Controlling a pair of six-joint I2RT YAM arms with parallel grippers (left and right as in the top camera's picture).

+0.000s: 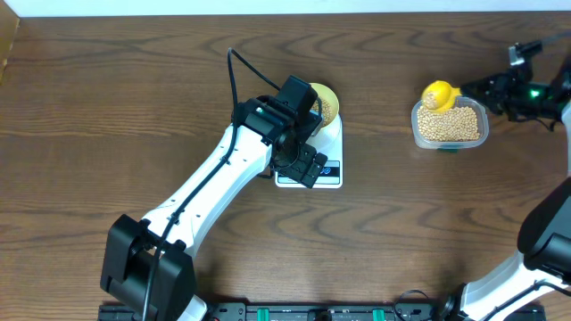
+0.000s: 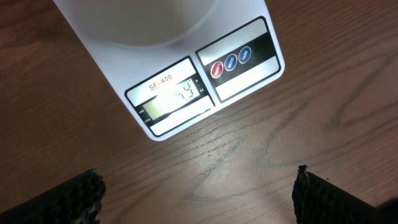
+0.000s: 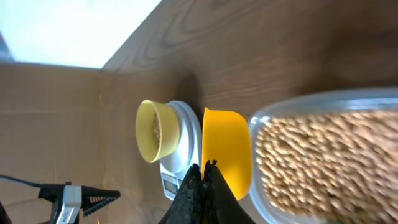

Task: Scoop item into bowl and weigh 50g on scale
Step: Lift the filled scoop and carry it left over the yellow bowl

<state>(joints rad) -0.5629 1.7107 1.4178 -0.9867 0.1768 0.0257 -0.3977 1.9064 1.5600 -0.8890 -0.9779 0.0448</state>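
Left gripper (image 2: 198,190) spread wide, empty, hanging above display end of scale (image 2: 174,68). Bowl (image 1: 326,103) sits on scale platform, a few beans (image 3: 157,129) inside. Farther right, tub (image 1: 483,134) holds the bulk of the beans. Scoop (image 1: 438,94) at tub's far-left corner, handle clamped in closed right gripper (image 3: 203,180).

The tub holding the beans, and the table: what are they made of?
The tub looks like clear, glossy plastic: the beans show through its wall. The table looks like brown wood, or a wood-look laminate, since grain lines run across it.
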